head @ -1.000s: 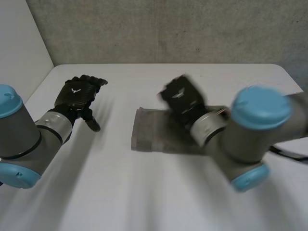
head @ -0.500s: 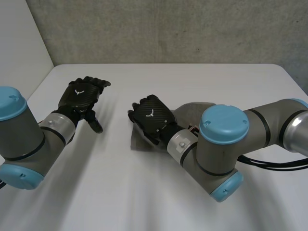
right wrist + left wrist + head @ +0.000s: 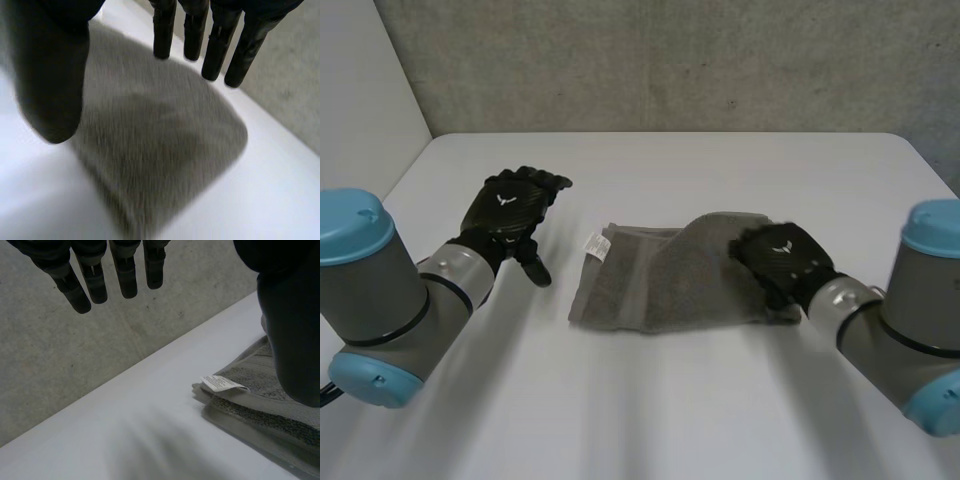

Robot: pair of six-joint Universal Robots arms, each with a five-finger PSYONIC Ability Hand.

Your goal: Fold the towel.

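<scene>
The broad white counter (image 3: 720,160) runs back to a rough grey wall (image 3: 670,60). Two thick grey arms with light-blue caps reach over it from the near edge, the left arm (image 3: 380,290) by the left edge and the right arm (image 3: 910,330) by the right edge.

Between them, around the middle of the counter, lies the grey terry towel (image 3: 660,280). It is already doubled over into a long band, and its long axis runs parallel to the far edge, one short end facing each arm.

The black right hand (image 3: 782,258) is over the towel's end nearest the right edge. Its fingers (image 3: 215,45) are straight and spread well away from the thumb, with nothing in its grasp and the cloth under its palm. I cannot tell whether it rests on the pile.

The black left hand (image 3: 510,205) hangs clear of the towel, towards the left edge, fingers straight and empty. The cloth lies off on its thumb side.

The right hand looks the better placed to carry its end across.

A small white label (image 3: 597,244) sticks out at the towel's far corner on the left hand's side.
</scene>
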